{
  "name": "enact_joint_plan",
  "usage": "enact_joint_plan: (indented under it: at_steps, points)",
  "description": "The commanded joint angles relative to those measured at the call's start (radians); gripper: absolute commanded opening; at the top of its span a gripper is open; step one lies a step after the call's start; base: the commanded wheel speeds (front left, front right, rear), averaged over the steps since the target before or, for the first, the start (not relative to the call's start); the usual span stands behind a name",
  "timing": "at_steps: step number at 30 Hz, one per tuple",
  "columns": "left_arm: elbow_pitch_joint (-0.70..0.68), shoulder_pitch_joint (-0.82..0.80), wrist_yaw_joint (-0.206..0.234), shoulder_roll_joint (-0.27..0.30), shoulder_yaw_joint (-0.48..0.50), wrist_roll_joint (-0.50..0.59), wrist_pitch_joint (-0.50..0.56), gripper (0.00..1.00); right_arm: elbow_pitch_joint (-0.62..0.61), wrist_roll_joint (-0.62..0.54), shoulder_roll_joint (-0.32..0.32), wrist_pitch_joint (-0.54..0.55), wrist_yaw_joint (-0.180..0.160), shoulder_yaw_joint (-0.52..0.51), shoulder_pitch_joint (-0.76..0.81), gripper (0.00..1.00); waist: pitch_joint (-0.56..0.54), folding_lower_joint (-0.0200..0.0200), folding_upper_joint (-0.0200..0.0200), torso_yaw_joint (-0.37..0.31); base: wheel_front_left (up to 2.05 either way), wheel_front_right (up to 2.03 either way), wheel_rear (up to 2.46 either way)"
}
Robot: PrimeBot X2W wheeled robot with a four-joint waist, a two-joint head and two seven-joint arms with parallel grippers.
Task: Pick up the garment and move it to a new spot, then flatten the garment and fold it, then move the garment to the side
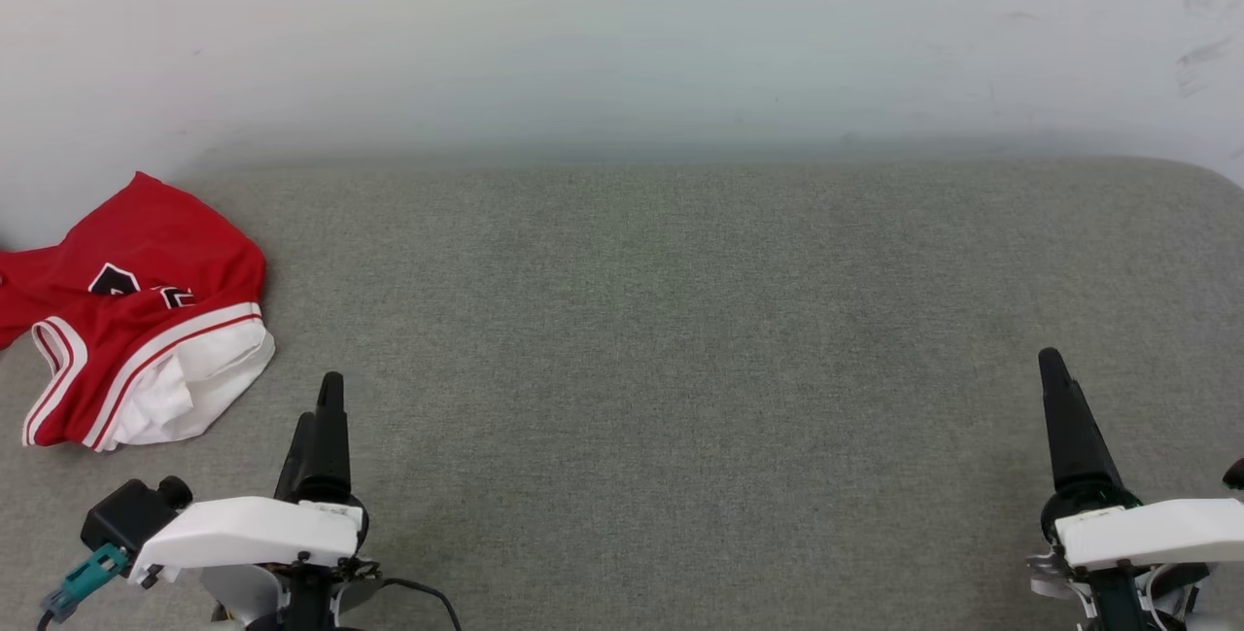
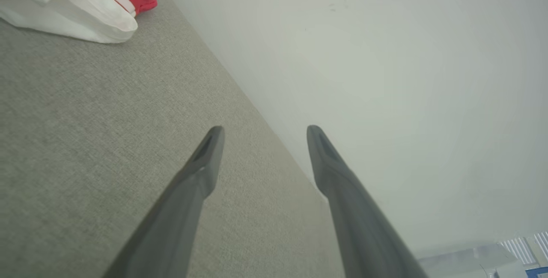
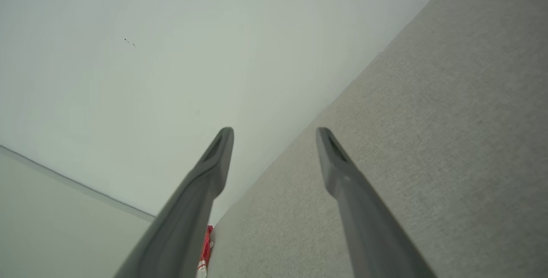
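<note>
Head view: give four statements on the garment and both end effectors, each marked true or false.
1. The garment lies at the left edge of the grey surface. True.
2. The left end effector grips the garment. False: it is open and apart from it.
3. The right end effector is open and holds nothing. True.
4. The garment is spread out flat. False: it lies in a rumpled heap.

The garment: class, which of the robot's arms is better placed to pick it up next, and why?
Left. The garment lies bunched at the left end of the grey surface, close ahead of the open, empty left pincer. The right pincer, also open, sits far across the surface.
</note>
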Motion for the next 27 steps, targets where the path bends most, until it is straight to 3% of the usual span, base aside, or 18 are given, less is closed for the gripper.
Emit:
enact_joint_plan:
  at_steps: [1, 12, 27]
  points:
    - [-0.026, -0.010, 0.013, 0.003, -0.009, 0.059, -0.013, 1.00, -0.032, -0.068, 0.000, -0.014, 0.000, 0.008, -0.009, 1.00, 0.001, 0.0000, -0.0001, 0.000, 0.00, 0.00, 0.00]
    - [-0.028, 0.000, 0.058, 0.005, -0.048, 0.279, -0.051, 1.00, -0.052, -0.298, 0.000, -0.053, 0.000, 0.023, 0.008, 1.00, 0.001, 0.0000, -0.0001, 0.000, 0.00, 0.00, 0.00]
    - [-0.037, 0.001, 0.121, 0.035, -0.109, 0.480, -0.093, 1.00, -0.079, -0.523, 0.001, -0.096, 0.000, 0.039, 0.024, 1.00, 0.002, 0.0000, -0.0001, 0.000, 0.00, 0.00, 0.00]
